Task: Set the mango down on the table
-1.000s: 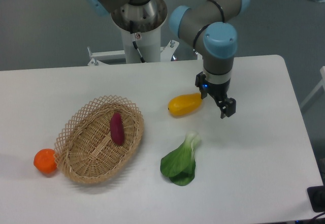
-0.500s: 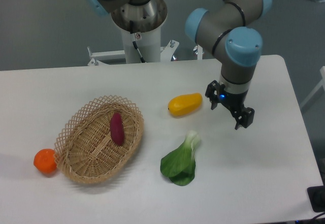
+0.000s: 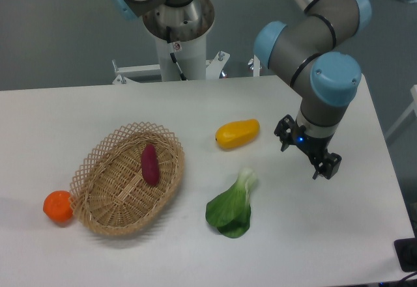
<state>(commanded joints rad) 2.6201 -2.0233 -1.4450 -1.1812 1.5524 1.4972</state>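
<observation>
Yellow mango (image 3: 238, 133) lies on the white tabletop (image 3: 78, 111), apart from the tool (image 3: 307, 153), whose fingers look spread and empty. Nearby: wicker basket (image 3: 104, 189) holding a purple tuber (image 3: 150, 164), leafy green (image 3: 232, 207). No writing legible.

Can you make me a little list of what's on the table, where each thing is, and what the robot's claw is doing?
mango: lying on the table, nothing touching it
gripper: empty, right of the mango, apart from it; open
basket: left of the mango
purple sweet potato: inside the basket
orange: beside the basket's left edge
leafy green: on the table, in front of the mango
</observation>
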